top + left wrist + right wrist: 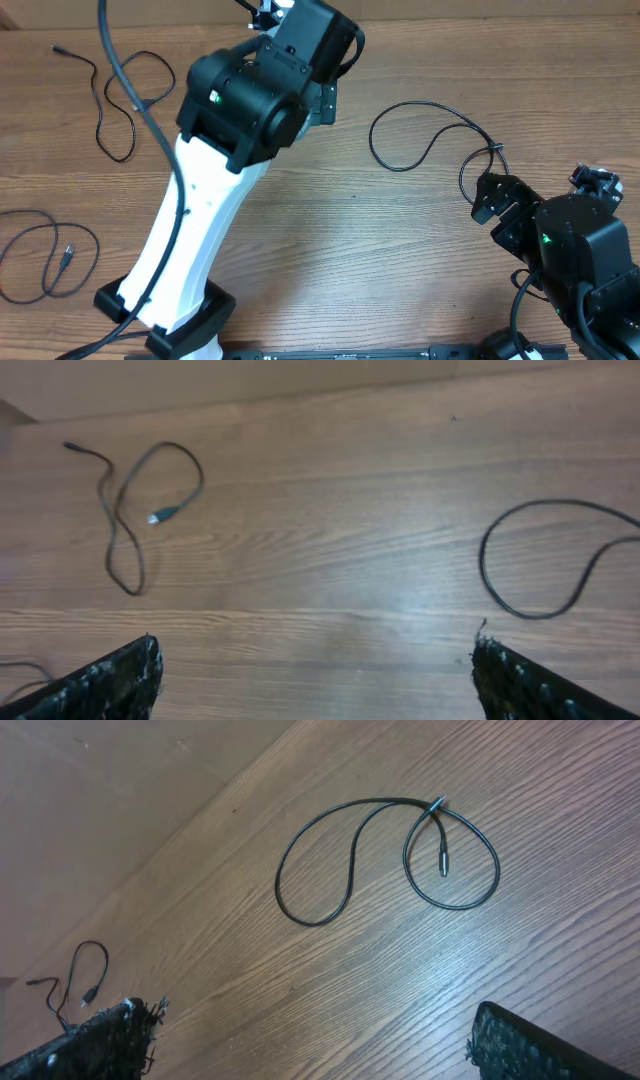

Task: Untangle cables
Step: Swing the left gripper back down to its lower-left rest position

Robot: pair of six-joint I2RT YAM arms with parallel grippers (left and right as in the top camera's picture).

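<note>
Lying at 10 o'clock on the wooden table (340, 250), seen from above, is the far cable (120, 158). It is thin and black and bends in wiggly loops, with one little plug at its end near the back of the table. The near cable (67, 254) sits at 8 o'clock, curled in a loose ring, and part of it runs off the picture. The right cable (400, 168) sits at 2 o'clock. It makes one big loop and one small loop, and its plug lies inside the small one. The three lie well apart.

The right gripper (315, 1018) hangs above the table with its fingers spread wide, and only bare wood shows between them. The right cable is at 12 o'clock from it, not touching. The left gripper (315, 652) is spread wide too and holds nothing. The far cable is at 10 o'clock from it.

The white and black left arm (200, 220) reaches across the middle of the table. Its own thick black wire (130, 85) passes in front of the far cable in the view from above. The black right arm (575, 245) sits at 4 o'clock.
</note>
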